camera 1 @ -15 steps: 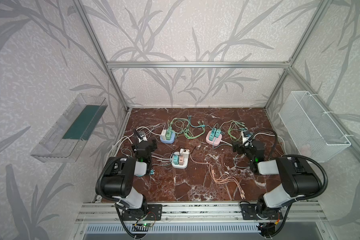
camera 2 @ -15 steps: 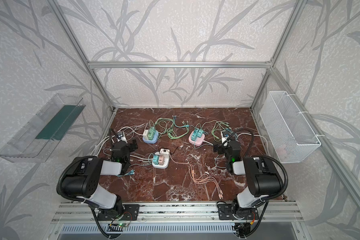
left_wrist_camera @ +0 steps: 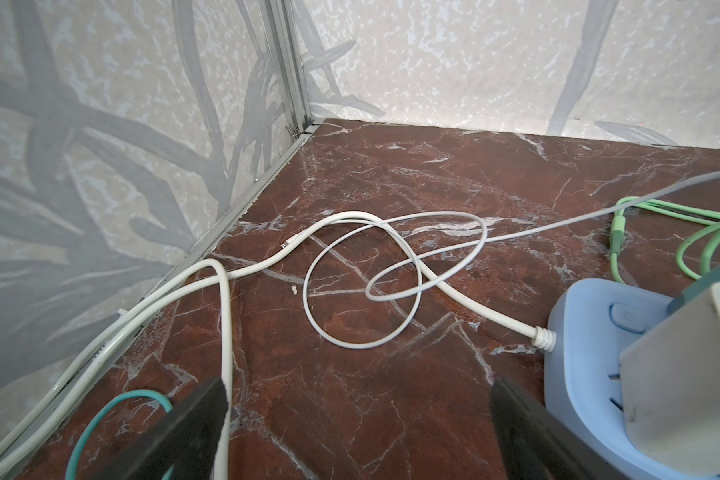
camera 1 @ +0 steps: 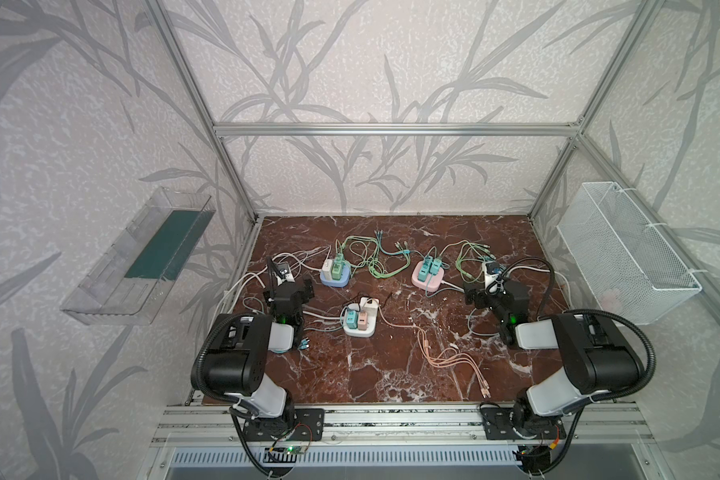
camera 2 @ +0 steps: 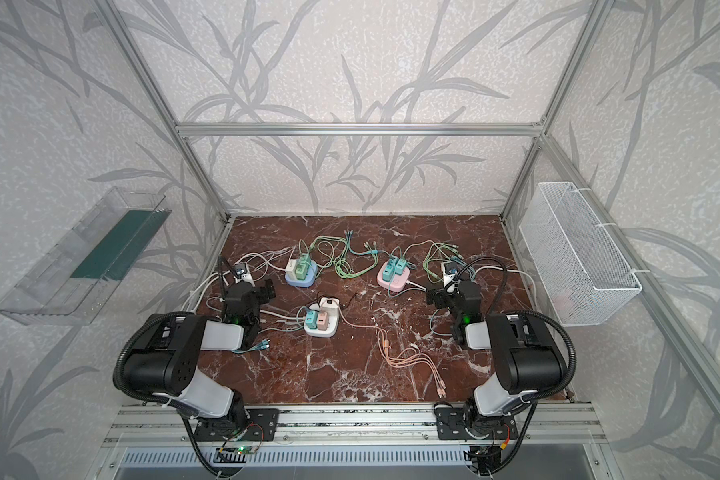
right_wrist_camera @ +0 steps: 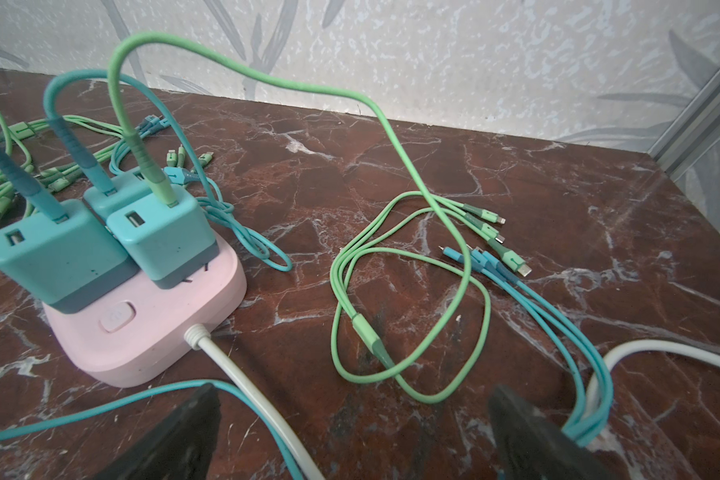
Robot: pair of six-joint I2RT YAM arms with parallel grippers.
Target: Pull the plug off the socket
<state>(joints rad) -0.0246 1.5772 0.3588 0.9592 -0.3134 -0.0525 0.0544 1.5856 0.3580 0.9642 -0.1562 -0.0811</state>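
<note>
Three sockets stand on the marble table in both top views: a blue one (camera 1: 334, 279), a pink one (camera 1: 428, 279) and a white one (camera 1: 360, 326). Each carries plugs. My left gripper (camera 1: 290, 286) is open, low over the table just left of the blue socket (left_wrist_camera: 591, 374), whose white plug (left_wrist_camera: 682, 361) sits beside my finger (left_wrist_camera: 524, 424). Only bare table and a white cord lie between these fingers. My right gripper (camera 1: 484, 291) is open to the right of the pink socket (right_wrist_camera: 142, 332), which holds teal plugs (right_wrist_camera: 163, 232). A white cord and a teal cable run between its fingers.
A clear tray (camera 1: 138, 262) hangs on the left wall and a wire basket (camera 1: 624, 253) on the right wall. Green and teal cables (camera 1: 371, 257) tangle at the back, and an orange cable (camera 1: 445, 357) lies in front. White cord loops (left_wrist_camera: 350, 282) lie ahead of the left gripper.
</note>
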